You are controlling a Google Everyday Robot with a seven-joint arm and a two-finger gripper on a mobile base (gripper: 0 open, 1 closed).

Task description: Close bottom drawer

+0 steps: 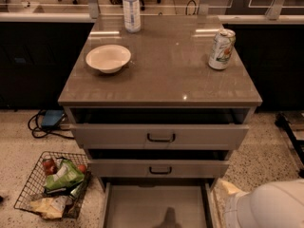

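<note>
The bottom drawer (142,205) is pulled far out of the cabinet. Its plain grey tray shows at the bottom edge of the view, and its front and handle are cut off below. A dark shadow-like shape (166,218) lies on the tray floor. The two like drawers above, the top one (160,136) and the middle one (159,168), each stand a little open. A white rounded part of my arm (268,207) sits at the bottom right, beside the open drawer. My gripper is at the bottom right edge of the view.
On the cabinet top (161,70) stand a white bowl (108,58), a water bottle (131,7) and a drink can (221,49). A wire basket (52,184) with snacks sits on the floor at the left. Cables (45,122) lie behind it.
</note>
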